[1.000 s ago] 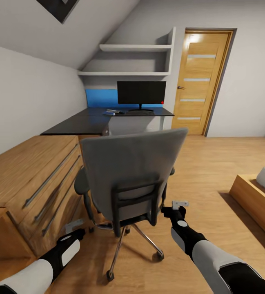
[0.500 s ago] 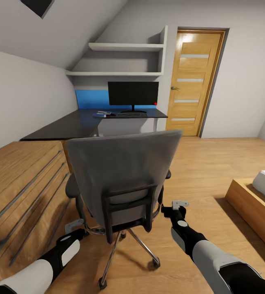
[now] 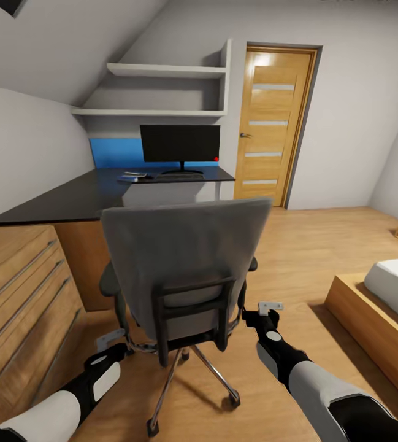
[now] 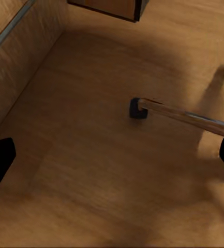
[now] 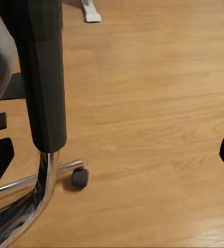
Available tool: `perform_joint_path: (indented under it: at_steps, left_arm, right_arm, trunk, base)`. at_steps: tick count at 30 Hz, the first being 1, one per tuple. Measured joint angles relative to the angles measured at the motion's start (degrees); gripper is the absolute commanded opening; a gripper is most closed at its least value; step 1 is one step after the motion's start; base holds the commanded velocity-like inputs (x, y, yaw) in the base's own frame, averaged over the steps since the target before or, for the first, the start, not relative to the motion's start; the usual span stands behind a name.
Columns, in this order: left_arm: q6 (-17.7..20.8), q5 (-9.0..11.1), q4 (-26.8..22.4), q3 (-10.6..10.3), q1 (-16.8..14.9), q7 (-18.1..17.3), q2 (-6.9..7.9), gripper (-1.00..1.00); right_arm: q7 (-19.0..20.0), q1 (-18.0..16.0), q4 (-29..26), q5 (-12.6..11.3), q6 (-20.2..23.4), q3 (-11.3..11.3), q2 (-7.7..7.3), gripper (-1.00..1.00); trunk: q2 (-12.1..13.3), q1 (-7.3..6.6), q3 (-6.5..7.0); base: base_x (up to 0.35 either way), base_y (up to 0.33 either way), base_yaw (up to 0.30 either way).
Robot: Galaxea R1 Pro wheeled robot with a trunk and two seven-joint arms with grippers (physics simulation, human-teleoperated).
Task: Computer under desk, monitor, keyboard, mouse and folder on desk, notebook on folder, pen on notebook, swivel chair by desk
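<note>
My chair (image 3: 183,264) stands on the floor, back toward me, well short of the desk (image 3: 94,193), monitor (image 3: 180,144) at its far edge. Left gripper (image 3: 111,339) and right gripper (image 3: 266,309) flank it, jaws spread, empty.

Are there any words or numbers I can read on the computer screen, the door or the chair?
None: no words, numbers or signs can be read.
The monitor is plain black, with one small red dot at its corner.
The door has frosted strips and no writing.
The swivel chair back is plain grey.
</note>
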Motion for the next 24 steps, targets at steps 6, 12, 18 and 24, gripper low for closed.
perform_joint_path:
  at_steps: [6, 12, 18, 24]
  left_arm:
    - [-0.1, -0.2, 1.2, 0.0, 0.0, -0.1, -0.02, 1.00]
    - [0.1, -0.4, -0.1, -0.3, 0.0, -0.4, -0.09, 1.00]
    - [0.1, -0.4, -0.1, -0.4, 0.0, -0.4, -0.09, 1.00]
    - [0.2, -0.4, -0.1, -0.4, 0.0, -0.4, -0.07, 1.00]
  right_arm:
    - [0.0, 0.0, 0.0, 0.0, 0.0, 0.0, 0.02, 1.00]
    - [-0.4, 0.0, 0.1, 1.1, -0.2, -0.7, 0.08, 1.00]
    - [0.0, 0.0, 0.0, 1.4, 0.0, 0.2, 0.37, 1.00]
    - [0.0, 0.0, 0.0, 1.4, 0.0, 0.2, 0.36, 1.00]
  trunk:
    - [0.0, 0.00, 0.28]
    - [0.0, 0.01, 0.25]
    - [0.0, 0.06, 0.20]
    - [0.0, 0.06, 0.19]
  base:
    - [0.300, -0.111, -0.106]
    - [0.229, -0.003, 0.131]
    - [-0.249, -0.069, 0.035]
    - [-0.303, -0.173, 0.001]
